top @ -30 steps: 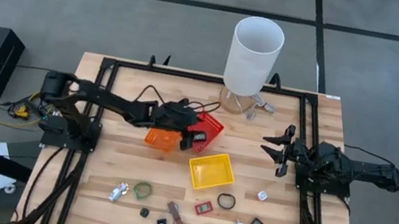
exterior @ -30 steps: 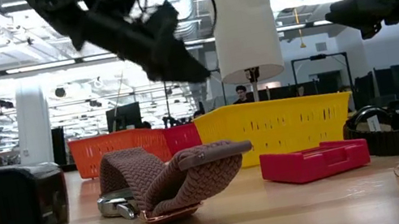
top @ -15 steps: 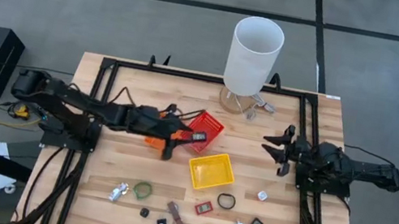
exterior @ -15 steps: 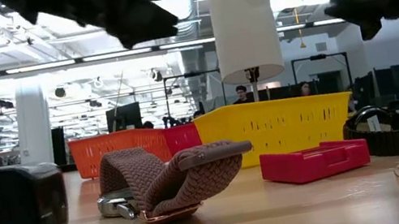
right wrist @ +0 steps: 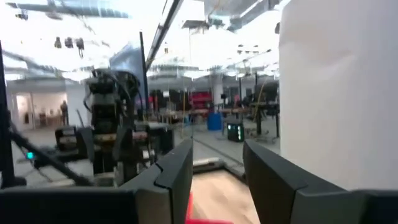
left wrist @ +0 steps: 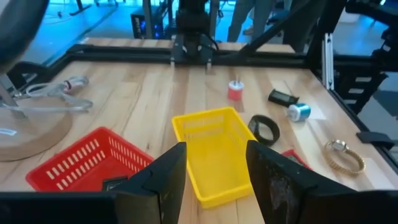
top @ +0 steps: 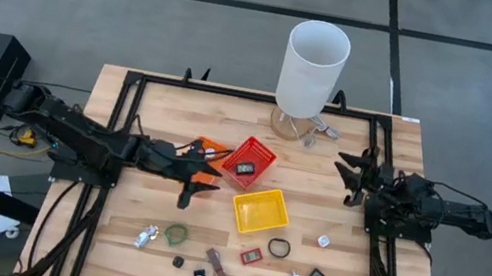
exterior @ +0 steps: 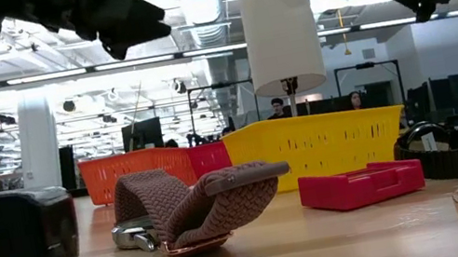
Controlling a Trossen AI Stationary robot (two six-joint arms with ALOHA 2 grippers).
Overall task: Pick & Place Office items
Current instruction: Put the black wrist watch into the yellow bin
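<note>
baskets point(top: 260, 209) mid-table, bare wood point(top: 161, 103) behind

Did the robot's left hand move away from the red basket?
Yes. The left gripper was over the red basket before; it has pulled back toward the table's left side, beside the orange basket.

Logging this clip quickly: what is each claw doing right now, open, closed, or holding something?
Left claw: open, holding nothing, above the table near the yellow basket.
Right claw: open, holding nothing, raised over the table's right side.
</note>
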